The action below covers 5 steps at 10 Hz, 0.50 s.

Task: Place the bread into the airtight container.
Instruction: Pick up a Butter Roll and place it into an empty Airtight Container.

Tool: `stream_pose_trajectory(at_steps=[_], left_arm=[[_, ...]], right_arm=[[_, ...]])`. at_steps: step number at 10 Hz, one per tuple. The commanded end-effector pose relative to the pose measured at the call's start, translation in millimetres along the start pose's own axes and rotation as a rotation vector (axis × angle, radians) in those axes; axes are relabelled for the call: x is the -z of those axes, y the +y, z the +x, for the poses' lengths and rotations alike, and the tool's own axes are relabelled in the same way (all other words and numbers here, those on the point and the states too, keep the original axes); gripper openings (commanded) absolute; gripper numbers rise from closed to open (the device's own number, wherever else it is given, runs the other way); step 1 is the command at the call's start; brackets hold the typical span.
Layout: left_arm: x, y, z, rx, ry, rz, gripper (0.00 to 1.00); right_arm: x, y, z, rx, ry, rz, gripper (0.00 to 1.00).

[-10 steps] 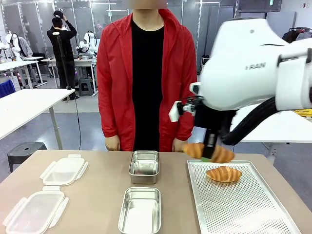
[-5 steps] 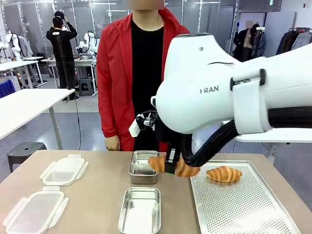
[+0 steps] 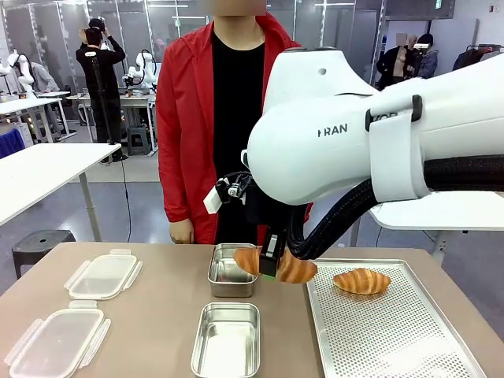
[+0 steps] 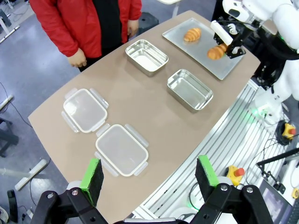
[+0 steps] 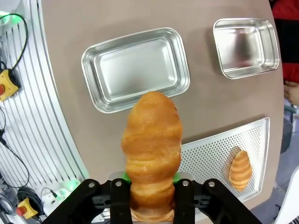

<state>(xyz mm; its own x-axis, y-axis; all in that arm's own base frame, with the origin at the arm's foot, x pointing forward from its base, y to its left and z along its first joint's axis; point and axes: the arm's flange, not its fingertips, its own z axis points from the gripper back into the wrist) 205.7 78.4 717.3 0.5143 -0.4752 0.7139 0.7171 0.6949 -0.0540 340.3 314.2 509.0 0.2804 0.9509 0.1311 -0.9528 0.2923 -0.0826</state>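
Near: two clear plastic lids (image 3: 55,340) left, shiny rectangular steel container (image 3: 227,339) centre, perforated metal tray (image 3: 394,339) right. Beyond: right gripper (image 3: 269,266) clamped on ridged golden bread (image 3: 290,270), held aloft beside tray, masking far steel container (image 3: 228,272) at its corner. Second bread (image 3: 361,281) on tray. Left gripper (image 4: 148,172) spread apart, empty.

Bright, even light, faint shadows; wrist views apparently warp at edges.

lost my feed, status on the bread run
Right hand shut on golden-brown croissant, airborne near perforated metal tray. Left hand open, high above table. Both rectangular steel containers uncovered.
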Motion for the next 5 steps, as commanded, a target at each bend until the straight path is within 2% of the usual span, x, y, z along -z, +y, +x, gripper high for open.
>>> stream_pose_trajectory(at_steps=[1,2,3,5], left_arm=[[-1,1,2,-0.001,0.003,0.002,1.00],[-1,1,2,-0.001,0.003,0.002,1.00],[-1,1,2,-0.001,0.003,0.002,1.00],[-1,1,2,-0.001,0.003,0.002,1.00]], right_arm=[[1,2,-1,-0.009,0.008,-0.010,0.24],[0,0,0,0.000,0.000,0.000,0.25],[15,8,11,0.159,-0.054,0.007,0.25],[56,24,27,0.493,0.005,0.073,0.25]])
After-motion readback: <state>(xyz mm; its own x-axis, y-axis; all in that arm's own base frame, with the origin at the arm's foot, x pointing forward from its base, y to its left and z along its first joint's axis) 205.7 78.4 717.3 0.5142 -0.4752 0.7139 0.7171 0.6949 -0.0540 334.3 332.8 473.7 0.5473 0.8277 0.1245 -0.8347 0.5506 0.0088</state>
